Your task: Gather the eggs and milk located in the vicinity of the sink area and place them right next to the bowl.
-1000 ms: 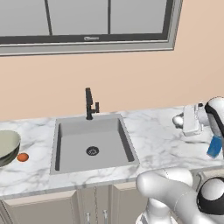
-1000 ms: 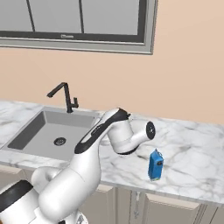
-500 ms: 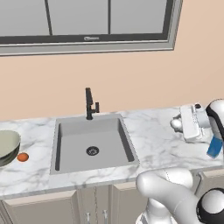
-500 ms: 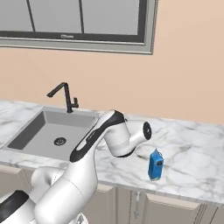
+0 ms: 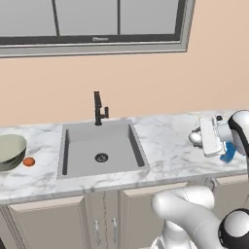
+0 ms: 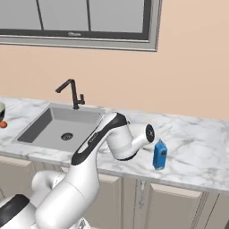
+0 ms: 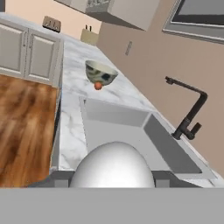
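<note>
My gripper (image 5: 196,138) hovers above the counter right of the sink (image 5: 102,148), shut on the white egg (image 5: 195,138). In the hand view that egg (image 7: 113,165) bulges between the two finger tips. Behind my hand stands the blue milk carton (image 5: 227,153), upright near the counter's front edge (image 6: 159,154). Far to the left sits the bowl (image 5: 9,150), with the orange-brown egg (image 5: 29,161) on the counter just beside it. The hand view looks across the basin (image 7: 127,127) toward the bowl (image 7: 100,73) and the orange egg (image 7: 98,86).
A slim black faucet (image 5: 99,109) rises behind the basin, seen too in the hand view (image 7: 189,113). The wall and a window run along the back of the marble counter (image 5: 165,146). My own arm (image 6: 107,143) arches over the counter's front edge.
My hand has barely moved with the white egg, still right beside the milk carton. Bowl, orange egg and carton have stayed in place.
</note>
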Robot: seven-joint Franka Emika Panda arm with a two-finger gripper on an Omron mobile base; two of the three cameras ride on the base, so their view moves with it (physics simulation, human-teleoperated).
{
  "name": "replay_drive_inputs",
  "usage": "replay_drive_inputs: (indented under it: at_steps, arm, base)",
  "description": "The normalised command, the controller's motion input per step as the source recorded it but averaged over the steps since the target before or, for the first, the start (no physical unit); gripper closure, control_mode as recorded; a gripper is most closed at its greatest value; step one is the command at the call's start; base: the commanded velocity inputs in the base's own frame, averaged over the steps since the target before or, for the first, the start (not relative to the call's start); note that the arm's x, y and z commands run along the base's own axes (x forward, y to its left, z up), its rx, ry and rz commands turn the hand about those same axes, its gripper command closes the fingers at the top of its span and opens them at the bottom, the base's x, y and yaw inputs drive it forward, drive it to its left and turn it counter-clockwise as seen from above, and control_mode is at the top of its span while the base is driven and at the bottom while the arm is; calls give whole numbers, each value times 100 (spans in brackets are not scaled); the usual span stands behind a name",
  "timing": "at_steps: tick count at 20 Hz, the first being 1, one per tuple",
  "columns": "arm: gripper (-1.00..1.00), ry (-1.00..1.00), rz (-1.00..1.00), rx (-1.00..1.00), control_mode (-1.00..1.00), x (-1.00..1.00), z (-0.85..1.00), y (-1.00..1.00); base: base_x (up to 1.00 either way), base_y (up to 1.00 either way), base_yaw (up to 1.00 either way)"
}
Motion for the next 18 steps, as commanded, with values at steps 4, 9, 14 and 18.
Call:
replay_drive_inputs:
  at_steps: [4, 9, 14, 18]
  arm:
    - [100, 0, 0, 0, 100, 0, 0, 0]
    - [100, 0, 0, 0, 100, 0, 0, 0]
    - [100, 0, 0, 0, 100, 0, 0, 0]
    - [100, 0, 0, 0, 100, 0, 0, 0]
  base:
    - [-100, -12, 0]
    - [-41, 30, 0]
    - [1, 98, 0]
    - [8, 100, 0]
